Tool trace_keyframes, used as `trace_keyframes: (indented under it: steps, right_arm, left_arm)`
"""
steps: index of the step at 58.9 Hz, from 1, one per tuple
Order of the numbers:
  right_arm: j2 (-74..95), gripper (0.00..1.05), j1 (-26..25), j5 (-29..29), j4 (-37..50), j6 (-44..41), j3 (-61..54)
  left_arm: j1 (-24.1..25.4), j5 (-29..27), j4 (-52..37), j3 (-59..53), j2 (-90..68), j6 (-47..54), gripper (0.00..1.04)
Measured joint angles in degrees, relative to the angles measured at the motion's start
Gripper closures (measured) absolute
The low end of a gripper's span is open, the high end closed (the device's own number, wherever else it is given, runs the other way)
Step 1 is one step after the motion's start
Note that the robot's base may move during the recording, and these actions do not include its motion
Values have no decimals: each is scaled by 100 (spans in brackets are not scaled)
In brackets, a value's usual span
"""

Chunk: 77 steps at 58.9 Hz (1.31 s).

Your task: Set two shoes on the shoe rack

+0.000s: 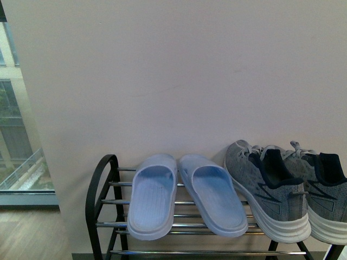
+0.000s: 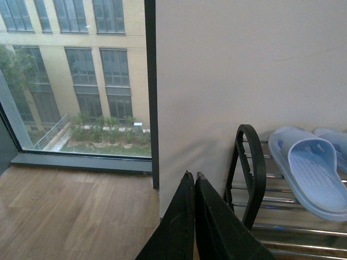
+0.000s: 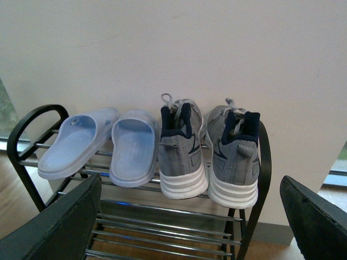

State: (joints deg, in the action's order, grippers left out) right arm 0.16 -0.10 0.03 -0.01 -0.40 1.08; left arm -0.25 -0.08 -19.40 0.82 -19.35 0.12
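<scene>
The shoe rack (image 1: 103,187) (image 3: 264,179) (image 2: 249,173) stands against a white wall, black arched ends and chrome bars. On its top shelf lie two pale blue slides (image 1: 154,195) (image 1: 214,197) (image 3: 76,143) (image 3: 133,146) (image 2: 309,170), toes to the wall. Right of them sit two grey sneakers (image 1: 265,189) (image 1: 325,197) (image 3: 181,149) (image 3: 233,157), heels outward. My left gripper (image 2: 193,176) is shut, empty, off the rack's left end. My right gripper (image 3: 190,216) is open, wide, in front of the rack, holding nothing.
A window (image 2: 76,76) with a dark frame (image 2: 150,92) lies left of the wall, over a wooden floor (image 2: 65,211). Lower chrome shelves (image 3: 162,227) show beneath the shoes.
</scene>
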Motion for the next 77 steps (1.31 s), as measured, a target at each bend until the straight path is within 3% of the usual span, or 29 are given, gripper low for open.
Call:
trace_keyframes:
  steps: [24, 29, 47, 77]
  right_arm:
    - [0, 9, 0, 0, 0, 0, 0]
    - [0, 9, 0, 0, 0, 0, 0]
    - [0, 9, 0, -2, 0, 0, 0]
    - [0, 9, 0, -2, 0, 0, 0]
  left_arm:
    - [0, 2, 940, 0, 938, 0, 103]
    - [0, 2, 1884, 0, 1740, 0, 103]
    - [4, 2, 1941, 0, 1840, 0, 103]
    - [4, 2, 1941, 0, 1843, -2, 16]
